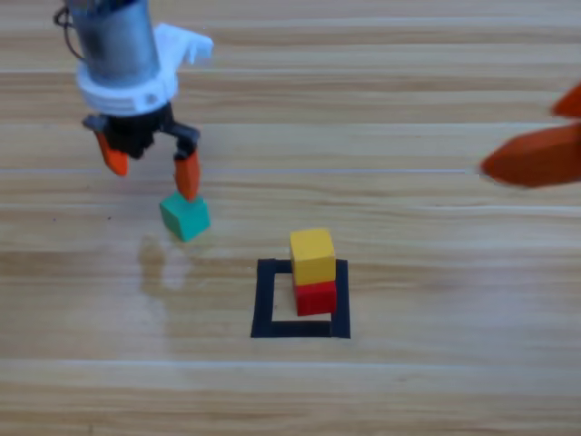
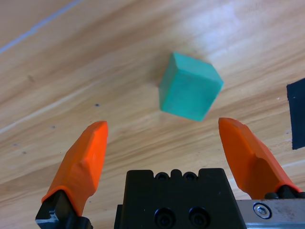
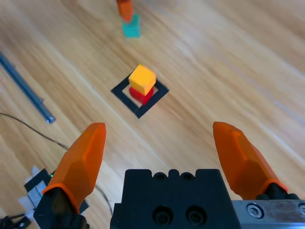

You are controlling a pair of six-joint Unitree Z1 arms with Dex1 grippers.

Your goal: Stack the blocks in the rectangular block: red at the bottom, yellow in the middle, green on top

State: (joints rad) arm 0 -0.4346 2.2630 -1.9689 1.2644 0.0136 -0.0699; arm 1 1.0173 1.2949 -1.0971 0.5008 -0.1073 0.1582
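The yellow cube (image 1: pixel 312 256) sits on the red cube (image 1: pixel 316 296) inside the black tape square (image 1: pixel 267 305), toward its right side; the right wrist view shows the same stack, yellow cube (image 3: pixel 142 79) over red cube (image 3: pixel 141 95). The teal-green cube (image 1: pixel 185 216) lies on the wood to the left of the square. My left gripper (image 1: pixel 151 169) hovers open just above and behind it, the green cube (image 2: pixel 189 87) ahead of and between the jaws in the left wrist view, untouched. My right gripper (image 1: pixel 536 154) waits open at the right edge.
A corner of the black tape (image 2: pixel 296 113) shows at the right of the left wrist view. In the right wrist view a grey rod (image 3: pixel 26 90) and a thin cable (image 3: pixel 33 131) lie off to the left.
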